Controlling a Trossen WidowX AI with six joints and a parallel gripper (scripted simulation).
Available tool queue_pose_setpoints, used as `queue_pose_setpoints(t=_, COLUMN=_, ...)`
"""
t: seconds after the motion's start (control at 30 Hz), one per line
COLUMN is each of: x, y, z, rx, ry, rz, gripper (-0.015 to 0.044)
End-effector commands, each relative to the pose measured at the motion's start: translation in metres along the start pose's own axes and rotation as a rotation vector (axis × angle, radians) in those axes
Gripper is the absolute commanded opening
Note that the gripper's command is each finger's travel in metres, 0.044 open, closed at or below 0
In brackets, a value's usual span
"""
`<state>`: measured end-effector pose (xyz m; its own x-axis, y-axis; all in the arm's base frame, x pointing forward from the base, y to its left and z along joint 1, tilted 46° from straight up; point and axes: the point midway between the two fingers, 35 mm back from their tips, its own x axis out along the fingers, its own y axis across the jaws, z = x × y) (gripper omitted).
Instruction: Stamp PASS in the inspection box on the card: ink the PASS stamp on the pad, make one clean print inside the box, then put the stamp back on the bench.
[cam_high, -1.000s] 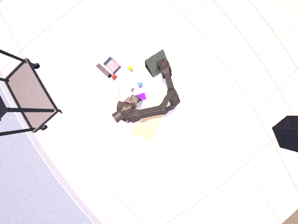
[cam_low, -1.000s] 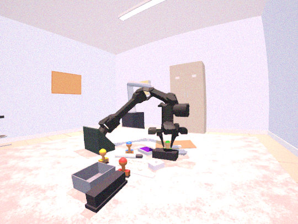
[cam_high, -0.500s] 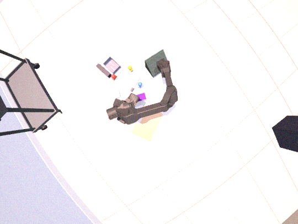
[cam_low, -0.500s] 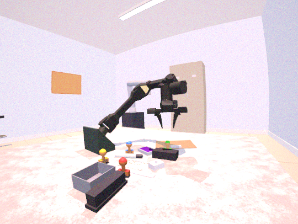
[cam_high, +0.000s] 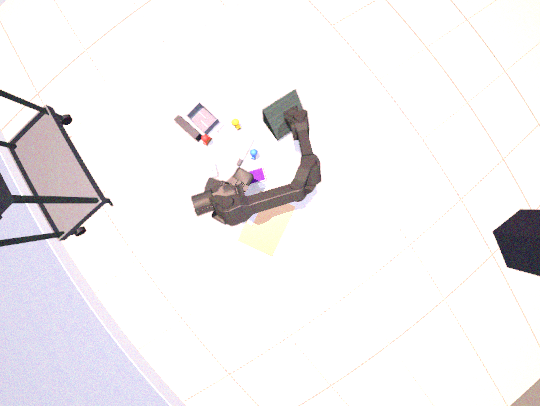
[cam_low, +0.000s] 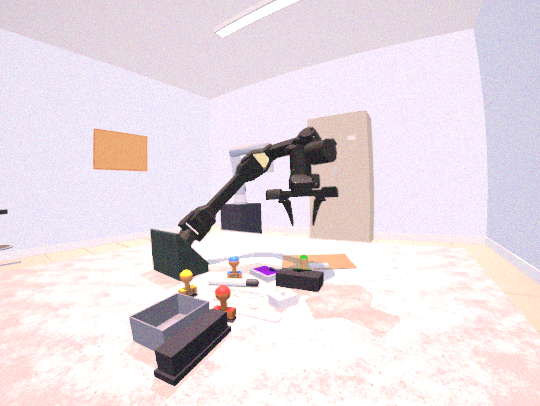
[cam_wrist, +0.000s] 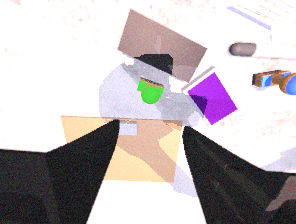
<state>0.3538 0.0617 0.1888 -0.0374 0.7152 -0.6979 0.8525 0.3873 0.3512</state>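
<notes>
My gripper (cam_low: 303, 225) (cam_wrist: 151, 127) is open and empty, high above the bench. The green-topped stamp (cam_low: 304, 258) (cam_wrist: 151, 94) stands below the fingers, beside a dark block (cam_low: 300, 281) (cam_wrist: 162, 42); its lettering is unreadable now. The purple ink pad (cam_high: 258, 175) (cam_low: 264, 271) (cam_wrist: 212, 98) lies close by. A pale sheet with faint marks, perhaps the card (cam_low: 250, 311), lies nearer the exterior camera; its box and any print cannot be made out. The card is mostly washed out by glare.
Blue (cam_high: 254, 152) (cam_low: 234, 265), yellow (cam_high: 235, 122) (cam_low: 186, 280) and red (cam_high: 206, 139) (cam_low: 223, 295) stamps stand around. A marker (cam_low: 232, 283) (cam_wrist: 243, 49), a white box (cam_low: 283, 299), a grey tray (cam_low: 145, 332), a long dark block (cam_low: 192, 345) and a tan sheet (cam_low: 335, 261) are also there.
</notes>
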Motion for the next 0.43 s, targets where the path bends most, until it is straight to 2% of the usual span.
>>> queue_pose_setpoints(t=0.0, x=-0.0002, y=-0.0006, z=0.0003, rx=-0.003, ry=-0.002, rz=-0.005, gripper=0.0251)
queue_pose_setpoints(t=0.4, x=-0.0001, y=0.0001, z=-0.0001, rx=0.0, ry=0.0, rz=0.0, gripper=0.0251)
